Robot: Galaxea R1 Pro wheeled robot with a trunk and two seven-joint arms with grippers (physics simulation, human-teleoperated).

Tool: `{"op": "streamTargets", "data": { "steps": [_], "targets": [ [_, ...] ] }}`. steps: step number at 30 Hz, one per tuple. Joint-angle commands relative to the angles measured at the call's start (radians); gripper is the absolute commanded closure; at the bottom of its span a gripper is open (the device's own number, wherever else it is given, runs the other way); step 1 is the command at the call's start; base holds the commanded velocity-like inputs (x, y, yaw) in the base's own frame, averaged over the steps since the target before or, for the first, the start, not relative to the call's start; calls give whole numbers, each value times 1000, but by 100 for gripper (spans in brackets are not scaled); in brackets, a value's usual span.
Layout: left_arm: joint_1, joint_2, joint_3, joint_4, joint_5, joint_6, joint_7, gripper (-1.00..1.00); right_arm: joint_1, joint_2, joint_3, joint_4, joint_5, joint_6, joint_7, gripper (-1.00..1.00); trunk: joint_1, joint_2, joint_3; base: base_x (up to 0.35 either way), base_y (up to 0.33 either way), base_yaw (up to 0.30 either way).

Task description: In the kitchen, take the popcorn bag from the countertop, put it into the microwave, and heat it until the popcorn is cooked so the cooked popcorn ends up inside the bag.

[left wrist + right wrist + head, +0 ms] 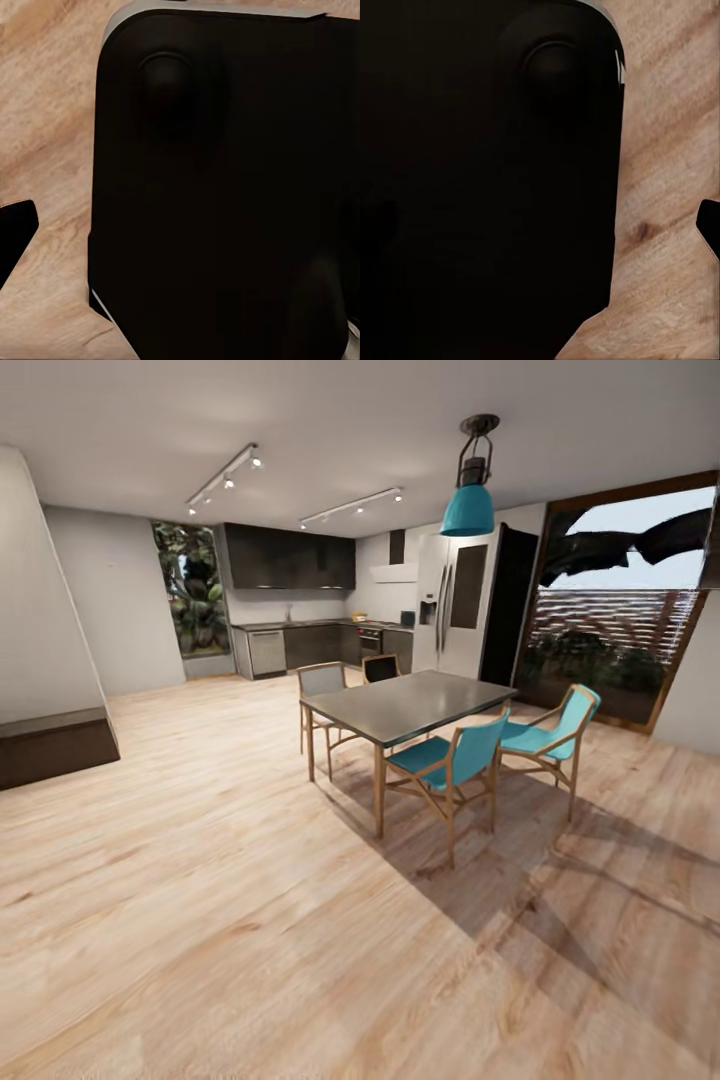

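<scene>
Wooden floor [200,920], 1 table [405,705], 4 chairs [445,760]; each gripper's state cannot be told

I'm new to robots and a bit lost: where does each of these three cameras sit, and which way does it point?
Head view: on the robot's head, facing across the wooden floor to a dining table and the far kitchen; no body part visible.
Left wrist view: on the left arm, facing down at the robot's dark body and floor.
Right wrist view: on the right arm, likewise facing its dark body.
All three share the wooden floor.
</scene>
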Motion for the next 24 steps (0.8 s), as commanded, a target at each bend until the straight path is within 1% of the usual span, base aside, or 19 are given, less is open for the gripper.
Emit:
{"op": "streamTargets", "data": {
  "steps": [1, 4, 8, 11, 12, 14, 24],
  "targets": [
    [0, 0, -1, -1, 9, -1, 0, -100, 0, 0, 0, 1, 0, -5, -1, -100, 0, 0, -1, 0, 0, 269],
    [0, -2, 1, -1, 14, -1, 0, -100, 0, 0, 0, 1, 0, -5, -1, -100, 0, 0, -1, 0, 0, 269],
    [0, -12, 5, -12, 15, -3, -1, -100, 0, 0, 0, 1, 0, -5, -1, -100, 0, 0, -1, 0, 0, 269],
    [0, -14, 6, -16, 16, -3, -1, -100, 0, 0, 0, 1, 0, -5, -1, -100, 0, 0, -1, 0, 0, 269],
    [0, -21, 9, -17, 16, -3, -1, -100, 0, 1, 0, 1, 0, -5, -1, -100, 0, 0, -1, 0, 0, 269],
    [0, -23, 9, -16, 16, -3, -1, -100, 0, 0, 0, 1, 0, -5, -1, -100, 0, 0, -1, 0, 0, 269],
    [0, -25, 10, -16, 16, -4, -7, -100, 0, 0, 0, 1, 3, -5, 0, -100, 0, 0, -1, 0, 0, 269]
  ]
}}
